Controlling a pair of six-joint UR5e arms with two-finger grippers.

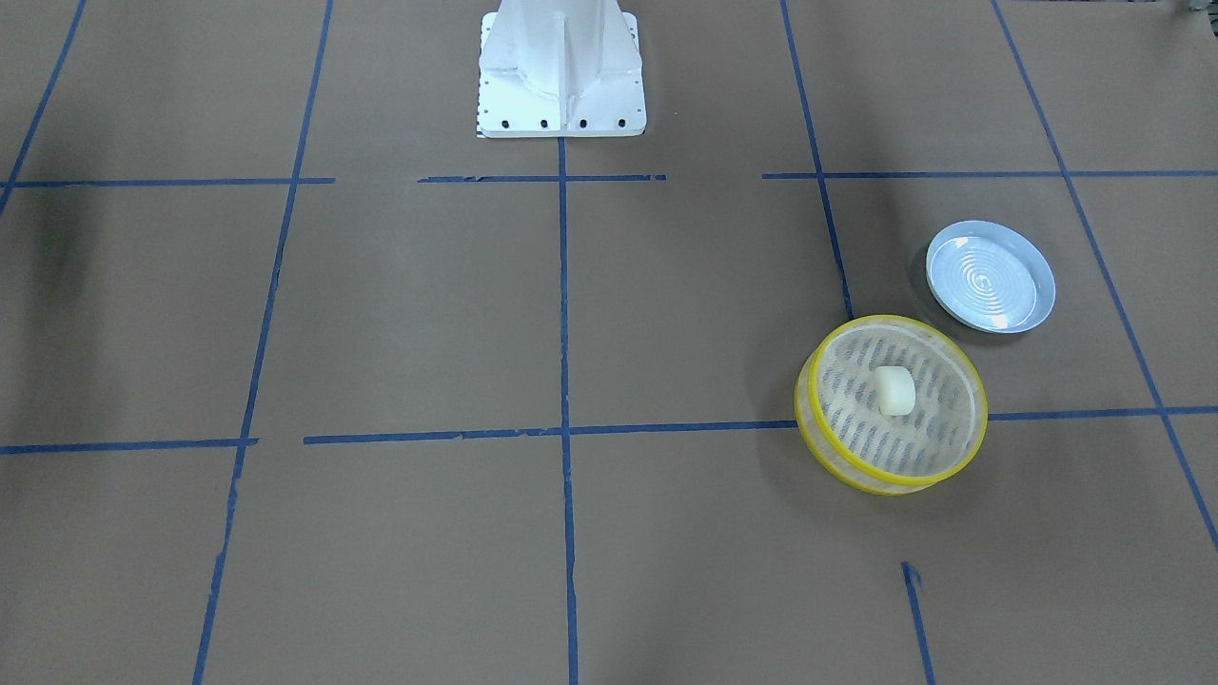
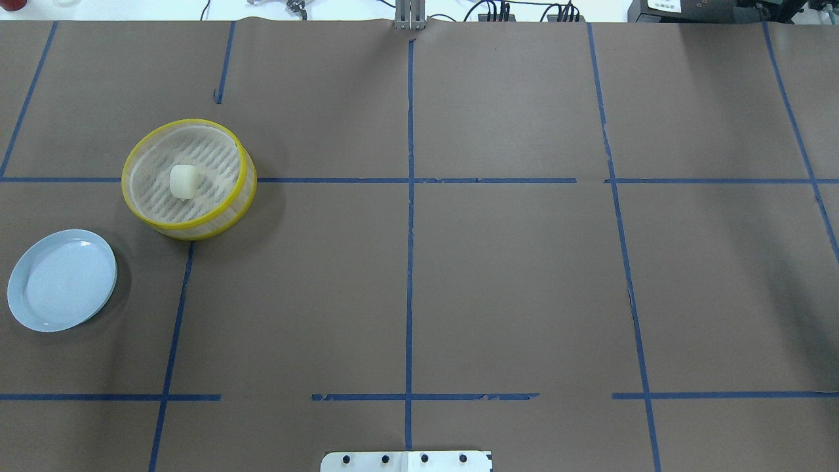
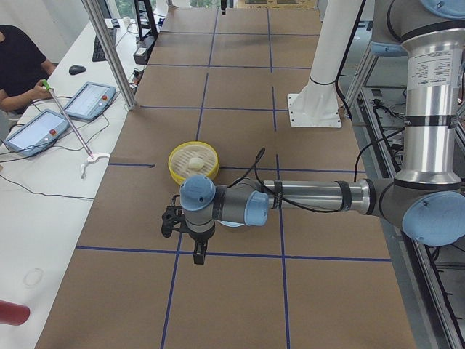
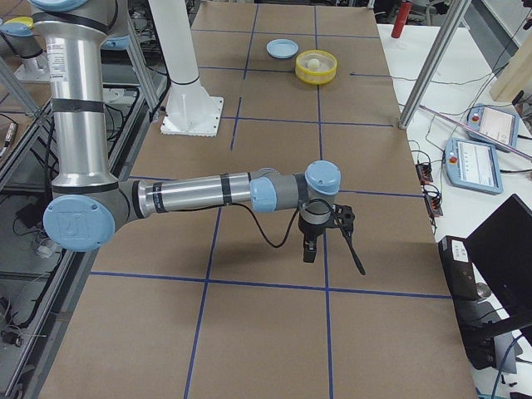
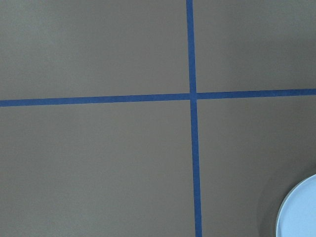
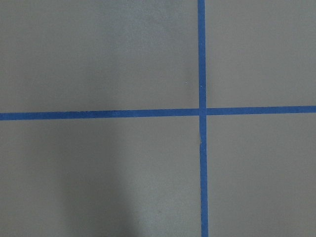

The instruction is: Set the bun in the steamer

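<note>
The cream-white bun (image 1: 894,391) lies inside the yellow-rimmed steamer (image 1: 809,428), near the middle of its slotted base. The overhead view shows the same: the bun (image 2: 183,181) in the steamer (image 2: 190,226) at the table's left. Neither arm shows in these two views. In the exterior left view my left gripper (image 3: 183,236) hangs above the table, nearer the camera than the steamer (image 3: 174,163); I cannot tell whether it is open or shut. In the exterior right view my right gripper (image 4: 331,249) hangs far from the steamer (image 4: 317,76); I cannot tell its state either.
A pale blue-white plate (image 2: 62,280) lies beside the steamer with nothing on it; its edge shows in the left wrist view (image 5: 301,212). The white robot base (image 1: 561,76) stands midway along one edge of the table. Operators' tablets (image 3: 65,113) lie on a side bench.
</note>
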